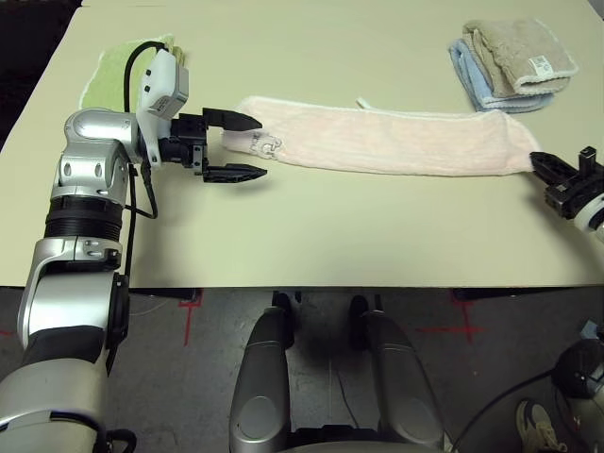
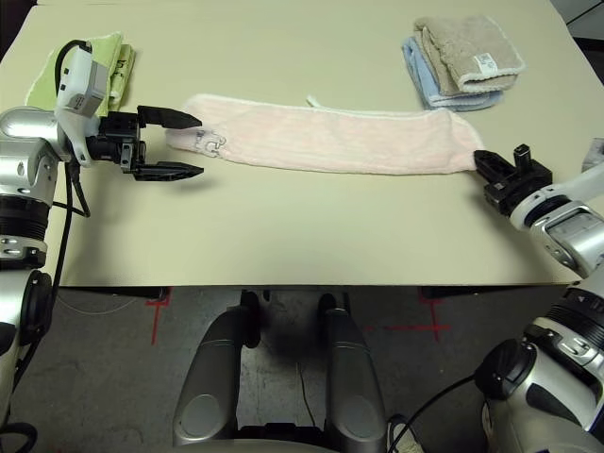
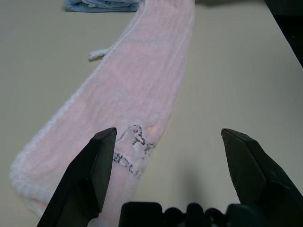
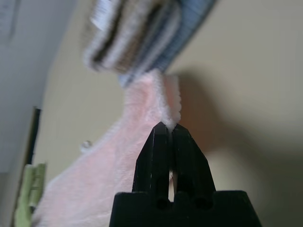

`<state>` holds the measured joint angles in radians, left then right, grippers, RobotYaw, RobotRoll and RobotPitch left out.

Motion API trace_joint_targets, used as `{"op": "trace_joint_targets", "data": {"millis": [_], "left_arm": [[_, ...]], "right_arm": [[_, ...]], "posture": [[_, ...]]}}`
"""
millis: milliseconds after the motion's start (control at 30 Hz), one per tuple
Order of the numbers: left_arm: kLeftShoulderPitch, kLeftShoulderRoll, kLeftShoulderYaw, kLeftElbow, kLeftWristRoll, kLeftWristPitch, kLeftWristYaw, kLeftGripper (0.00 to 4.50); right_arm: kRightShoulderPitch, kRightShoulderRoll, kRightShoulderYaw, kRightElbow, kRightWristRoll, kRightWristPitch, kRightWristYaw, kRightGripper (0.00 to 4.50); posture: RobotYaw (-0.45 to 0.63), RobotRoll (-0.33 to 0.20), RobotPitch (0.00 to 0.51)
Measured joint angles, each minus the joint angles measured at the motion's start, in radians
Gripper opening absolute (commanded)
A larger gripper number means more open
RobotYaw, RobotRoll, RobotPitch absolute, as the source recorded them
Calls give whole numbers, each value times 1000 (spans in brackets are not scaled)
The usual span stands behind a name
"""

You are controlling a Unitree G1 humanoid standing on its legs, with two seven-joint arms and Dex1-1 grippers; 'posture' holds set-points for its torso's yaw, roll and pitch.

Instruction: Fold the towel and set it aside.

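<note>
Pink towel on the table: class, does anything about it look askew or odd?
Nothing damaged. The pale pink terry cloth towel lies in a long strip, slanting slightly across the table, its logo end between the left gripper's open fingers, the other end pinched by the right gripper.

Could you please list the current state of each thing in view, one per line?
towel: folded into a long strip, flat on table, right end pinched.
right gripper: shut on towel's corner.
left gripper: open, at towel's logo end.
green towel: folded.
beige and blue towels: folded, stacked.
</note>
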<state>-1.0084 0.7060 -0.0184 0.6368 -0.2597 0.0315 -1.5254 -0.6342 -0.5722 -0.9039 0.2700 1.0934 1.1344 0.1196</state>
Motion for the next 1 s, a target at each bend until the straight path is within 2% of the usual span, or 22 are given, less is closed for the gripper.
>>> {"op": "trace_joint_targets", "data": {"millis": [267, 433, 733, 1000], "left_arm": [[1, -2, 0, -1, 0, 2, 8, 4500], [1, -3, 0, -1, 0, 4, 16, 4500], [2, -3, 0, -1, 0, 4, 34, 4500], [2, -3, 0, -1, 0, 4, 36, 4500]], "right_arm": [[-205, 16, 64, 10, 134, 18, 8, 61], [-263, 39, 145, 11, 188, 41, 14, 61], [-273, 9, 306, 3, 212, 118, 127, 61], [-258, -6, 439, -47, 166, 143, 208, 61]], "posture": [[37, 0, 327], [47, 0, 322], [62, 0, 316], [69, 0, 312]]}}
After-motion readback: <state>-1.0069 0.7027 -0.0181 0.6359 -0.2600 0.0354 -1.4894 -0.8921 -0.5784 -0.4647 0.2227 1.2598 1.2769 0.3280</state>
